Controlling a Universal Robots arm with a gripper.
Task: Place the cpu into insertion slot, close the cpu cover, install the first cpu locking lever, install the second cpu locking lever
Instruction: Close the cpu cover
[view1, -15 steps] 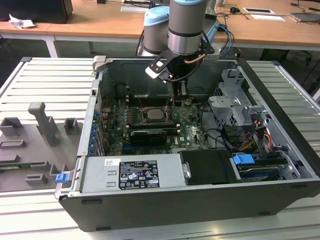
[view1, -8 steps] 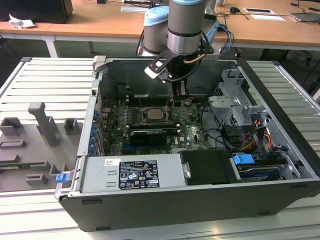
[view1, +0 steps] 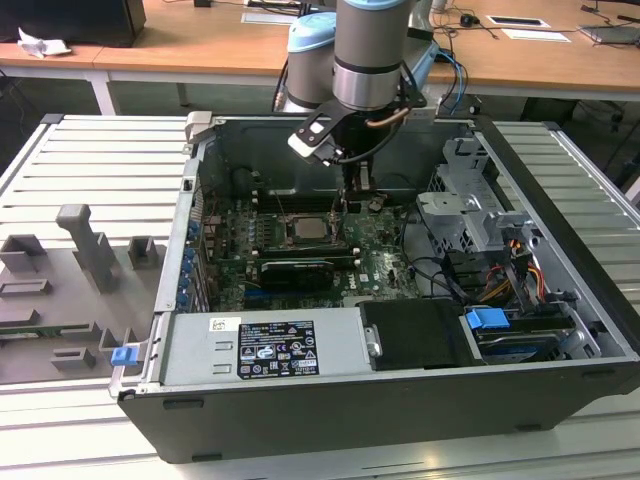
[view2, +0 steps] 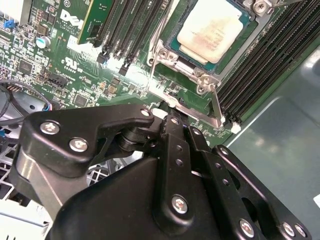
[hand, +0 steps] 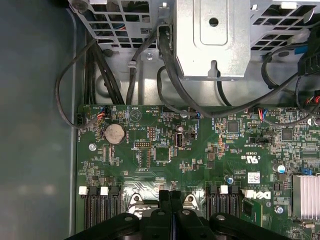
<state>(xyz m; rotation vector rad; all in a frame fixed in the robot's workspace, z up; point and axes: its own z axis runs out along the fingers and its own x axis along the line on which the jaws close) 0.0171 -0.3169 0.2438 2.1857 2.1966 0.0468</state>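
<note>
The ribbed grey desk (view1: 90, 160) carries an open computer case (view1: 400, 410) lying on its side. The case sits mid-desk and reaches toward the edge on the exterior view's right. Grey fixture blocks (view1: 95, 255) stand near the desk edge on the exterior view's left. The arm (view1: 370, 50) comes down from above into the case, over the green motherboard (view1: 385, 265).

The gripper (view1: 346, 205) is low over the board, just beside the insertion slot (view1: 322, 242), on the side away from the power supply (view1: 270, 345). In both wrist views its black fingers (hand: 164, 197) are pressed together with only a thin seam between them. They pinch nothing.

In the second wrist view the gripper (view2: 172, 121) has its tips right at the free edge of the raised cpu cover. The cpu cover (view2: 187, 70) stands open at the socket's side. The cpu (view2: 212, 27) is seated in the slot, and its pale metal face lies uncovered.
</note>
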